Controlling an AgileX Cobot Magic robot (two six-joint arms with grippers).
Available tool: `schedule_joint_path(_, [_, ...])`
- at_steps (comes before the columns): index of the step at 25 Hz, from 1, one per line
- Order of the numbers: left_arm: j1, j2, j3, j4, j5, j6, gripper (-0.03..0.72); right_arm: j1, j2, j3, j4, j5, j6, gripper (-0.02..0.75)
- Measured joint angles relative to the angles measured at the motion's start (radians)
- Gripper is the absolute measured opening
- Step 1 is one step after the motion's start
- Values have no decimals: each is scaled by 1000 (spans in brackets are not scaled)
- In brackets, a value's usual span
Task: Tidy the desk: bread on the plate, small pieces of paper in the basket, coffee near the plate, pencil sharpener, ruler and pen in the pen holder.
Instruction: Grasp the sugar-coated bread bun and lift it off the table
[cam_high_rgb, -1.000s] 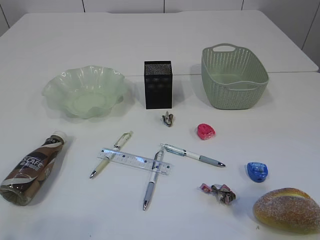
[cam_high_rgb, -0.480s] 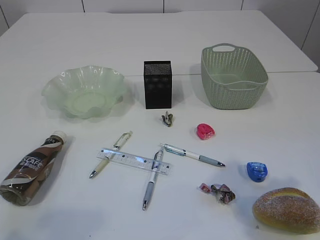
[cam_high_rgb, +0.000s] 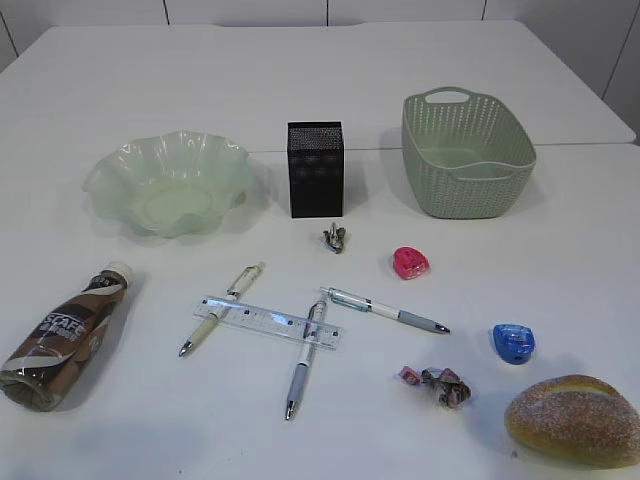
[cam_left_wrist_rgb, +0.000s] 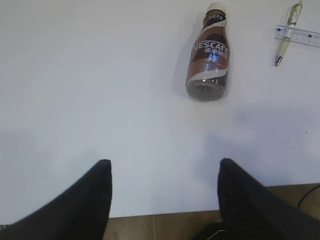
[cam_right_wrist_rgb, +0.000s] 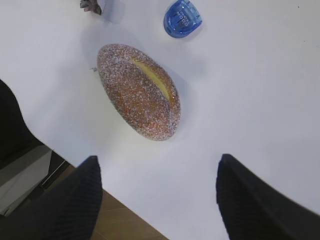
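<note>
The bread lies at the desk's near right corner; in the right wrist view the bread sits ahead of my open right gripper, which holds nothing. The coffee lies on its side at the near left, and the coffee shows beyond my open, empty left gripper. The green plate, black pen holder and basket stand along the back. The ruler rests across two pens; a third pen lies to the right. A pink pencil sharpener, a blue one and two paper wads lie loose. Neither gripper shows in the exterior view.
Both grippers hover over the desk's near edge, with brown floor below it. A seam runs across the desk behind the basket.
The objects on the desk have not moved. Neither arm has entered the exterior view.
</note>
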Motion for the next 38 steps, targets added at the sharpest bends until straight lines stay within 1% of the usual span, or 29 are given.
schedule_joint_path(6, [0, 0, 0, 5, 0, 0, 467, 2, 0, 0, 3, 0, -2, 565])
schedule_joint_path(10, [0, 0, 0, 24, 0, 0, 467, 2, 5, 0, -6, -33, -2, 566])
schedule_joint_path(14, [0, 0, 0, 35, 0, 0, 467, 2, 81, -2, -6, -94, -47, 567])
schedule_joint_path(16, [0, 0, 0, 46, 0, 0, 467, 2, 89, -2, -6, -95, -49, 567])
schedule_joint_path(17, [0, 0, 0, 48, 0, 0, 467, 2, 143, -2, -6, -120, -66, 567])
schedule_joint_path(20, [0, 0, 0, 50, 0, 0, 467, 2, 143, -2, -6, -120, -66, 567])
schedule_joint_path(22, [0, 0, 0, 52, 0, 0, 467, 2, 187, -2, -2, -132, -70, 567])
schedule_joint_path(23, [0, 0, 0, 52, 0, 0, 467, 2, 191, 0, 23, -132, -72, 567])
schedule_joint_path(31, [-25, 0, 0, 67, 0, 0, 467, 2, 193, 15, 84, -113, -68, 567])
schedule_joint_path(38, [-28, 0, 0, 82, 1, 0, 466, 2, 193, 15, 85, -117, -66, 568])
